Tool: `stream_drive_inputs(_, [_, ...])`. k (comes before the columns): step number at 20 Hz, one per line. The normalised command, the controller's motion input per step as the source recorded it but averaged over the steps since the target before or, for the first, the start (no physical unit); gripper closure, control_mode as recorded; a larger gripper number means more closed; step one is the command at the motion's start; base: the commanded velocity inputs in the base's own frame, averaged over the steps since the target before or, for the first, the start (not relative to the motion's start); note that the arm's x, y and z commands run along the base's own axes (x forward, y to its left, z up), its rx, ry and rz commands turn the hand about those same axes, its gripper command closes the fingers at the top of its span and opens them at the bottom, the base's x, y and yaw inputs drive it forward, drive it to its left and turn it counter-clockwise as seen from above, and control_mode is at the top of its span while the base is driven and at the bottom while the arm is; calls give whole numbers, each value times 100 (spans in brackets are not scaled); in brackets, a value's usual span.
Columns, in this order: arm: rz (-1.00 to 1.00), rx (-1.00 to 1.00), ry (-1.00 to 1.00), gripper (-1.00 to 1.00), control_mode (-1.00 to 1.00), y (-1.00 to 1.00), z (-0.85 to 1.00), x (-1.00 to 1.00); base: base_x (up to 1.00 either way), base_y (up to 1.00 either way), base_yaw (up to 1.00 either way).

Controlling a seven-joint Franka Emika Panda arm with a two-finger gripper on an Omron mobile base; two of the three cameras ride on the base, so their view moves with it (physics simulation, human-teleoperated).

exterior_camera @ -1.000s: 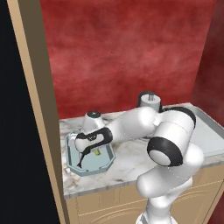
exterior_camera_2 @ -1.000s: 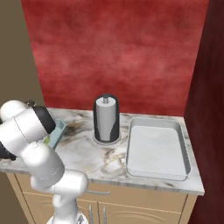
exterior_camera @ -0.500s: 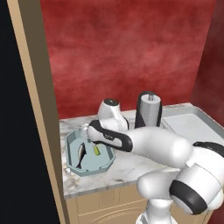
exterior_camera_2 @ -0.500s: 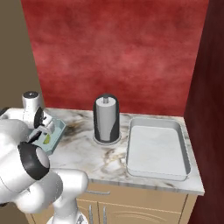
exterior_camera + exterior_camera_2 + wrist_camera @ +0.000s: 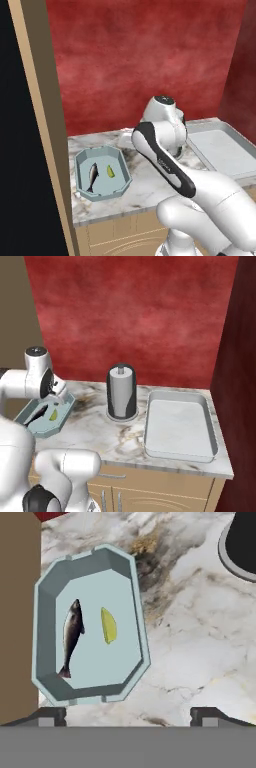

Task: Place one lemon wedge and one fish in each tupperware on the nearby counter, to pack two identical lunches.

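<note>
The pale blue octagonal tupperware sits on the marbled counter beside a wooden panel. In it lie a dark fish and, just to the fish's right, a yellow lemon wedge, the two apart. My gripper hovers above the tray's near edge, open, with nothing between its fingertips. The same tray holds the fish and wedge in the left base view. The white-grey rectangular tupperware lies bare at the counter's right end.
A dark paper-towel holder stands mid-counter between the two trays. A tall tan wooden panel borders the counter on the left, close to the blue tray. Red wall runs behind. My white arm reaches over the counter's middle.
The hand has lifted up and away from the blue tray, where it hung low a second ago, and its jaws have spread wider. Fish and wedge stay in the tray.
</note>
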Motion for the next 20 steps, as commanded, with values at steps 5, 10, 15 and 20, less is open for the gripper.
stream_drive_inputs(5, [0, -5, -3, -100, -100, -98, 100, -76, 0, 0, 0])
stream_drive_inputs(10, [1, -9, -4, -100, -100, -96, 86, -98, 0, 0, 0])
stream_drive_inputs(15, [2, -16, -1, -100, -100, -75, 63, -100, 0, 0, 0])
stream_drive_inputs(20, [0, -22, 0, -100, -100, -35, 24, -100, 0, 0, 0])
